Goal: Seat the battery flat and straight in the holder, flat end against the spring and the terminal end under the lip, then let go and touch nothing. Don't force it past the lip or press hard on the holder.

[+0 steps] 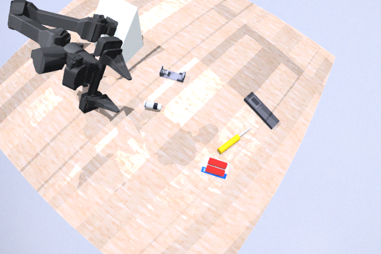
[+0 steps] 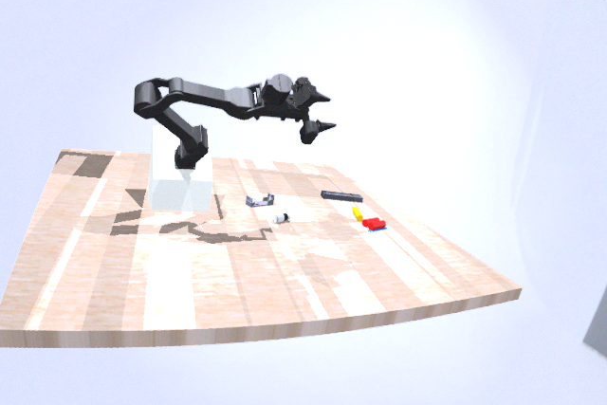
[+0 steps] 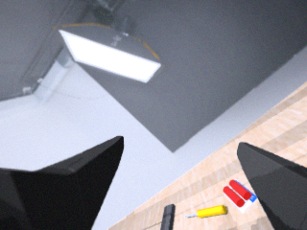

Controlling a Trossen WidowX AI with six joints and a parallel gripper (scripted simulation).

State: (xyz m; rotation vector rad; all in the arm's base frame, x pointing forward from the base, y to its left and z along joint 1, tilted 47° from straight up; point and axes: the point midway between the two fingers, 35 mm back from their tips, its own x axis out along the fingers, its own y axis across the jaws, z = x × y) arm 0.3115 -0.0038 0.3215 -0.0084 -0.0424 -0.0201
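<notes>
The wooden table [image 1: 190, 214] carries a white pedestal [image 1: 129, 27] with the dark arm [image 2: 206, 94] on it. The gripper [image 1: 124, 94] hangs high above the table, its fingers spread wide and grasping nothing. The holder [image 1: 172, 74] lies near the battery [image 1: 152, 105], the two apart, with the battery on its side.

Well out ahead of the end effector [image 1: 124, 94] on the table [image 1: 172, 208] I see a dark remote [image 1: 261, 110], a yellow-handled screwdriver [image 1: 229, 144] and two red cells on a blue-and-white card [image 1: 216, 166].
</notes>
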